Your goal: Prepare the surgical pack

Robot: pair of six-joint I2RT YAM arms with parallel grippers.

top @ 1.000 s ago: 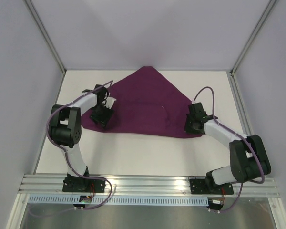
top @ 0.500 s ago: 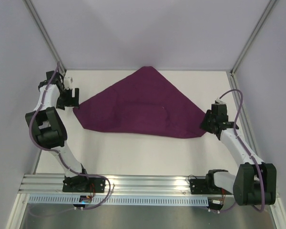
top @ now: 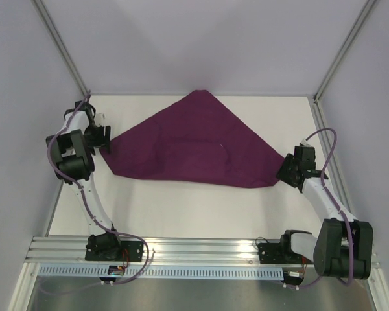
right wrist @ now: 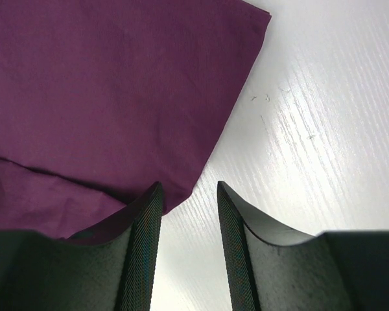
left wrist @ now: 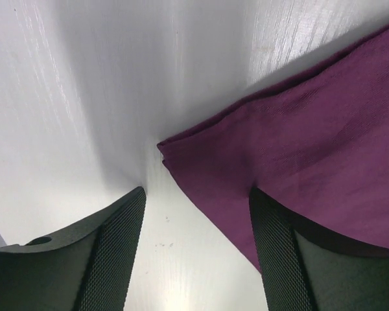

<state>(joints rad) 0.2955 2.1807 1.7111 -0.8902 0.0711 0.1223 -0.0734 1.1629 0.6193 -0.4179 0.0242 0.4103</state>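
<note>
White bench (top: 181, 207): pale wood-grain top that carries the job, with the cloth (top: 194, 146) on its far half.
Cloth: dark purple, lying flat as a wide triangle with its point to the far side and its long edge facing the arms. A faint raised outline near the middle suggests something is wrapped inside (what it is, I cannot tell).
Left gripper (left wrist: 196, 201): wide open and holding nothing, low over the bench at the cloth's left corner. The corner tip lies just ahead of the gap, and the fabric runs under one finger.
Right gripper (right wrist: 189, 193): partly open and also empty, at the cloth's right corner. The cloth's edge passes under one finger, and bare bench shows in the gap.
Reason for placing: with one gripper at each side corner, the likely next step is to pinch those corners and fold them inward.
</note>
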